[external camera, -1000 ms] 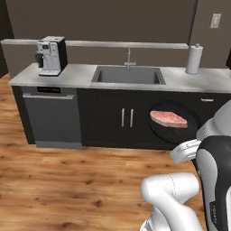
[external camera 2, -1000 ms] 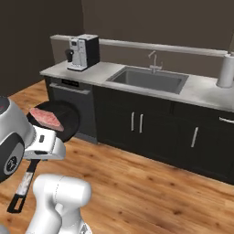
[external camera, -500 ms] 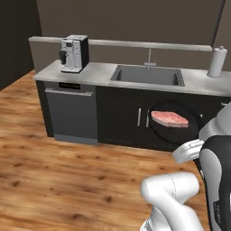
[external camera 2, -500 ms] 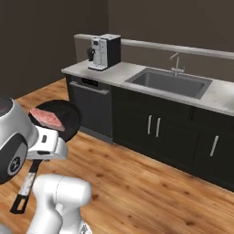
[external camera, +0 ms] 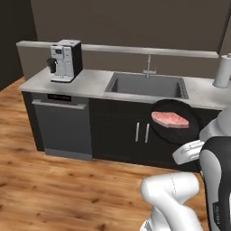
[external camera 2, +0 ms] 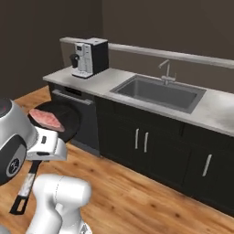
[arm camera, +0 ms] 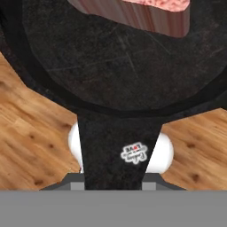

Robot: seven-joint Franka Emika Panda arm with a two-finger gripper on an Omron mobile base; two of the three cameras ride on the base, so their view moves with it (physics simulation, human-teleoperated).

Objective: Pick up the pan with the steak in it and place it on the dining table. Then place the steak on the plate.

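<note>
The round black pan (external camera: 174, 131) hangs in the air in front of the sink cabinets, held level. The pink-red steak (external camera: 169, 119) lies flat inside it. My gripper (external camera: 188, 152) is shut on the pan's handle, just behind the bowl. From the right base view the pan (external camera 2: 65, 120) sits at the left with the steak (external camera 2: 45, 118) on it, and the handle (external camera 2: 27, 186) sticks out down past my gripper (external camera 2: 45, 147). In the hand view the pan (arm camera: 111, 57) and the steak (arm camera: 146, 11) lie just ahead, the handle (arm camera: 115, 150) running into my gripper (arm camera: 113, 184). The dining table and the plate are out of view.
A grey counter (external camera: 92, 85) with a sink (external camera: 146, 85), a tap (external camera: 148, 66) and a coffee machine (external camera: 66, 60) stands ahead. Below it are a dishwasher (external camera: 63, 127) and black cabinets (external camera 2: 151, 146). A paper towel roll (external camera: 222, 71) is at the far right. Wooden floor (external camera: 54, 189) lies between.
The whole picture has shifted: the cameras have moved, and the counter now looks nearer and further right. The pan with the steak keeps its place in my gripper.
</note>
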